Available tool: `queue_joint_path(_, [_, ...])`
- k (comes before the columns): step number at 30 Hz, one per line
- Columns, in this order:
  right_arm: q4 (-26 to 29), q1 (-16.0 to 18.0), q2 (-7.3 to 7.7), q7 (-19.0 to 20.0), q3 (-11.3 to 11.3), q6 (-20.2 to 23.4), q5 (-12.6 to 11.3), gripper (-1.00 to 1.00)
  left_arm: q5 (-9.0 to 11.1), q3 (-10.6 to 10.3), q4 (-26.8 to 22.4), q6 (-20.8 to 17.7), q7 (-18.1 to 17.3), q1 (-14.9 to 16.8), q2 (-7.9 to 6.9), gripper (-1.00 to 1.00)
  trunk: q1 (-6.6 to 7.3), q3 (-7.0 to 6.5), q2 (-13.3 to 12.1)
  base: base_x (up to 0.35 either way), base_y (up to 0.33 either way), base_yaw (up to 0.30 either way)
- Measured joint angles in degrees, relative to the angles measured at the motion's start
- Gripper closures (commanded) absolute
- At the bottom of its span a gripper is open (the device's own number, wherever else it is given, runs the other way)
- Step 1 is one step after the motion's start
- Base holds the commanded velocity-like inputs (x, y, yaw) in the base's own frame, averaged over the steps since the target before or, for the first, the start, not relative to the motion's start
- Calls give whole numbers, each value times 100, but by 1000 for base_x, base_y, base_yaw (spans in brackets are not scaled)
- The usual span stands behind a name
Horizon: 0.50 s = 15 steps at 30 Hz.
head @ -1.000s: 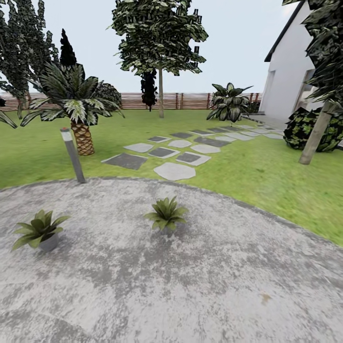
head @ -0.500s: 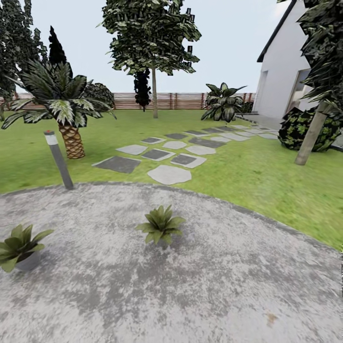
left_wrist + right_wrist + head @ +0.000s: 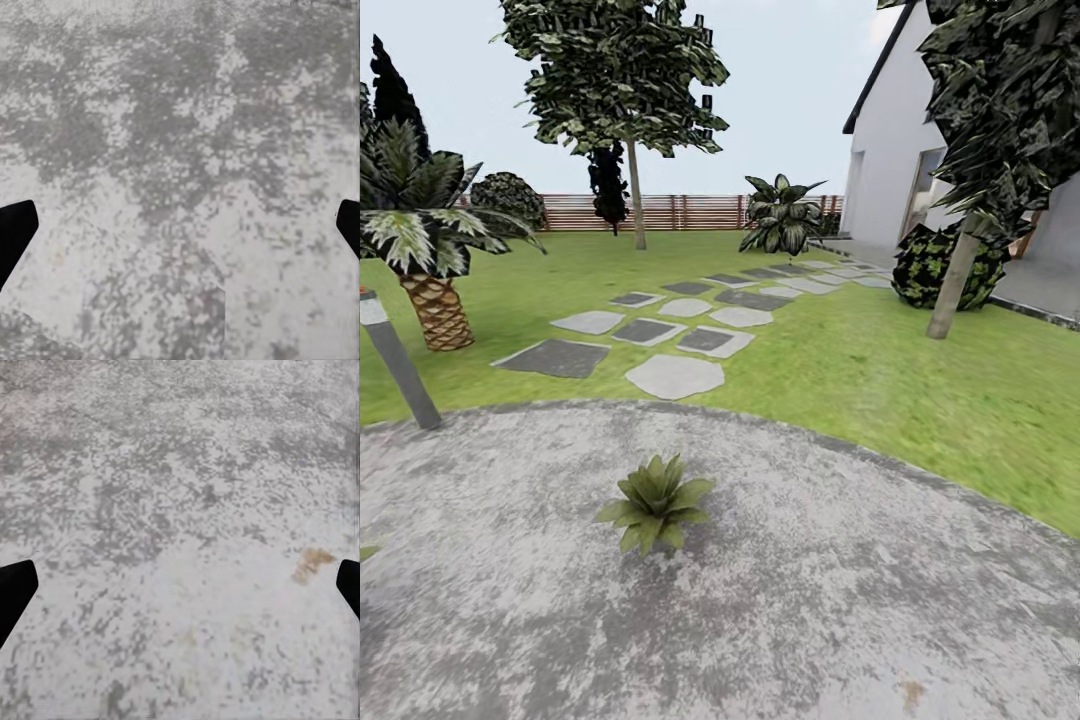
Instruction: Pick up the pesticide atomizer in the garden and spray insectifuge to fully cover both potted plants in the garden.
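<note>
A low green rosette potted plant sits on the round grey mottled paving, lawn and stepping stones beyond; the left gripper and right gripper hang spread wide and empty over paving, presumably for travel; no atomizer is in sight.

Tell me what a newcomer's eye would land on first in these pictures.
First, the lone potted plant, a low green rosette sitting on the round grey paved area in the head view. Next, the trail of stepping stones running across the lawn towards the white house, with a palm at the left edge. In each wrist view, wide-open jaws frame bare mottled paving.
</note>
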<state>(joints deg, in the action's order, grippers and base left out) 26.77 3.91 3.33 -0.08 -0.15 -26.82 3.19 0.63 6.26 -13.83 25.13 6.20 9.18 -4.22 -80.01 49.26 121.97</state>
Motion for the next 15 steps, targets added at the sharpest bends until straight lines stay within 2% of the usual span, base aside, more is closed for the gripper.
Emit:
queue_joint_path(8, [0,0,0,0,0,0,-1,-100,-4,0,0,0,0,2,0,-100,0,0,0,339,-2,-266])
queue_joint_path(15, [1,0,0,0,0,0,0,-100,-4,-7,0,0,0,2,1,-100,0,0,0,335,-74,-266])
